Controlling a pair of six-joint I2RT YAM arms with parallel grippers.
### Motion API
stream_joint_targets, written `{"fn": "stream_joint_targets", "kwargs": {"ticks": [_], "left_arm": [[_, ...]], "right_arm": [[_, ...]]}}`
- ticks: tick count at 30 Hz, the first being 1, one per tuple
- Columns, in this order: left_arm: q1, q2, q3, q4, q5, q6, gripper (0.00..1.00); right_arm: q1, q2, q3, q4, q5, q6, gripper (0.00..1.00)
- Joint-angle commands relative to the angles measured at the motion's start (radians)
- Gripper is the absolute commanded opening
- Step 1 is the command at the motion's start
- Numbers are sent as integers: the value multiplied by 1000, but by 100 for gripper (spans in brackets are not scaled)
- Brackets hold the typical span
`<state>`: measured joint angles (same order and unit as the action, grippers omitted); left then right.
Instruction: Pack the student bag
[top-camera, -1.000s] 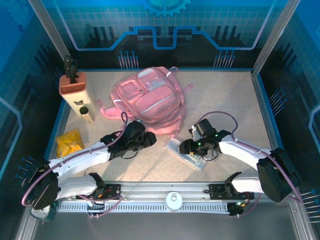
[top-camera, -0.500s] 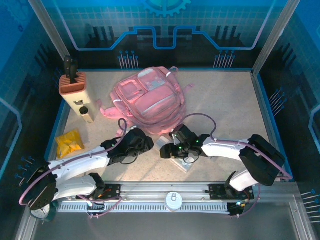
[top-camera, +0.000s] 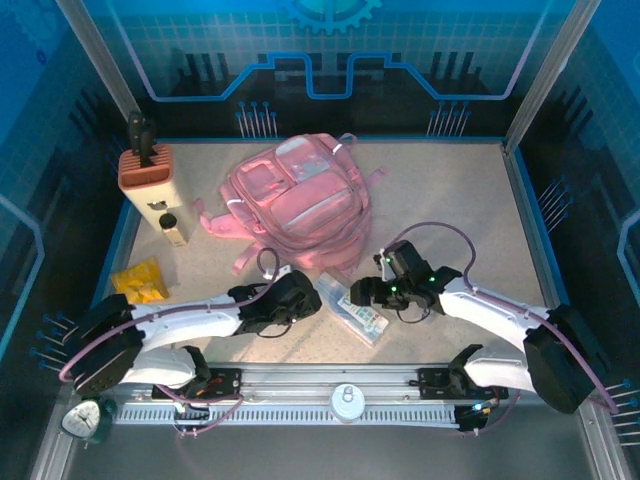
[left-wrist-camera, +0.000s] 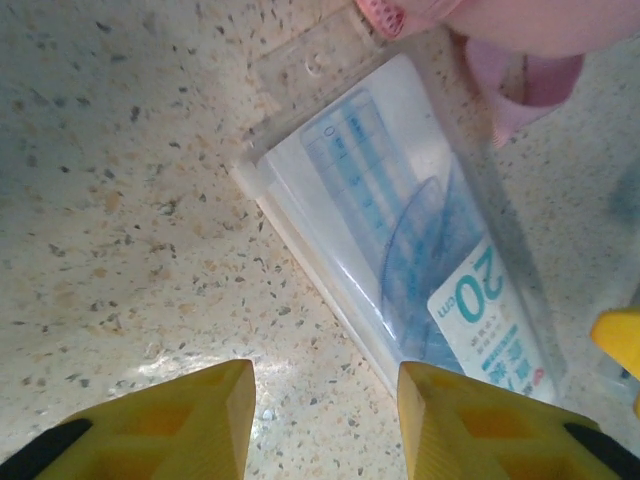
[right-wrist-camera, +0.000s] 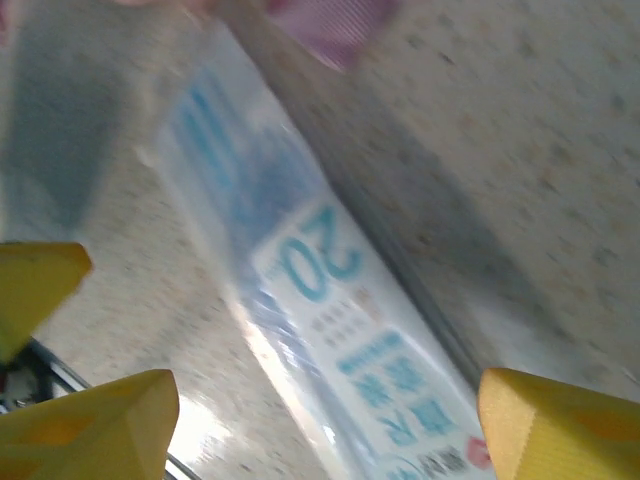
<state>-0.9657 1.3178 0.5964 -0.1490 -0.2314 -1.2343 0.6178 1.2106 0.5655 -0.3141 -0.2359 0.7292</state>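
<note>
Left gripper (top-camera: 308, 300) is hovering low over the worktop (top-camera: 450, 200) near the middle of the near edge. In the left wrist view the left gripper (left-wrist-camera: 325, 400) is showing two yellow fingers (left-wrist-camera: 200, 420) spread apart with only bare worktop (left-wrist-camera: 120, 200) between them. They are sitting just beside the near long edge of one clear ruler pack (left-wrist-camera: 400, 270).

Right gripper (top-camera: 360, 295) is hovering over the other side of the same ruler pack (top-camera: 362, 318). From the right wrist, the right gripper (right-wrist-camera: 327, 390) is also holding its two yellow fingers (right-wrist-camera: 560, 420) wide apart. The ruler pack (right-wrist-camera: 310, 290) is running under the gap, with "20" printed on its label. Whether the fingers are touching it cannot be told, and this view is blurry.

One student bag (top-camera: 300, 195) is lying flat in the middle of the worktop, toward the far edge and slightly left, with its front pockets facing up. Its near end is lying right at the pack's far end. A pink strap (left-wrist-camera: 520, 70) is reaching the pack's corner, touching or overlapping, cannot tell which.

By the left edge:
- one orange holder (top-camera: 146, 167) at the far left corner, with dark items sticking up
- one pale tube (top-camera: 172, 225) with a dark cap, just nearer than the holder
- one yellow packet (top-camera: 140, 283), nearer again
</note>
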Motion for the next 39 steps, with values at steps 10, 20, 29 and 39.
{"fn": "stream_joint_targets", "kwargs": {"ticks": [10, 20, 29, 39], "left_arm": [[-5, 212, 125, 108, 55, -14, 22], [0, 250, 59, 115, 33, -73, 11], [7, 254, 31, 122, 52, -97, 7], [5, 280, 20, 165, 85, -122, 5]], "right_arm": [[-79, 33, -10, -169, -44, -193, 84], [-36, 68, -50, -27, -256, -185, 75], [-32, 114, -62, 50, -341, -191, 69], [-5, 173, -52, 127, -366, -196, 46]]}}
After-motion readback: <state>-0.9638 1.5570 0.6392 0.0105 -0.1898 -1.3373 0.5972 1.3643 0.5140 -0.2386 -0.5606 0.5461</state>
